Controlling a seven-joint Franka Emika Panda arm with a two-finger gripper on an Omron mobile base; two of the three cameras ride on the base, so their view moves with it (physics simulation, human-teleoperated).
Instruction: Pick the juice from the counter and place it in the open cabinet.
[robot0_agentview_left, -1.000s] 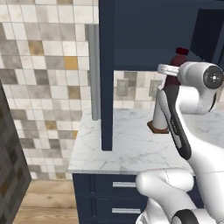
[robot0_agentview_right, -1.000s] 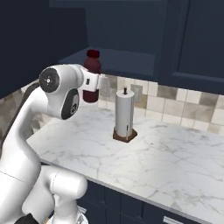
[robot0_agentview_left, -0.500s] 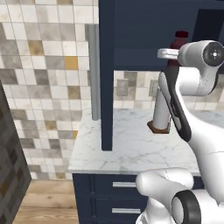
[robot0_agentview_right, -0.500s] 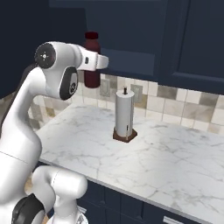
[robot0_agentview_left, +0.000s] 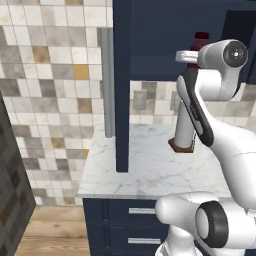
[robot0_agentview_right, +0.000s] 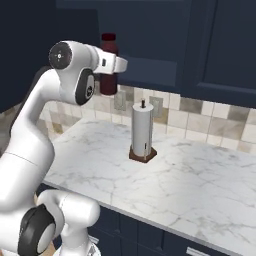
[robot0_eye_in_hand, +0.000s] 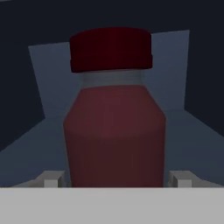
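Gripper (robot0_agentview_right: 111, 64) clamped on juice (robot0_agentview_right: 108, 70) at open cabinet (robot0_agentview_right: 150, 40) height (hand view shows dim shelf behind).

The left base view looks from behind the arm, on its left side, forward and down at the white marble surface (robot0_agentview_left: 145, 165) and the tiled wall. The right base view looks from behind on the right side. Both see the same paper towel roll (robot0_agentview_right: 142, 131) and the blue cabinet (robot0_agentview_left: 150, 45) above. The hand view sits very close behind the juice (robot0_eye_in_hand: 114, 127) and looks into the dark cabinet.
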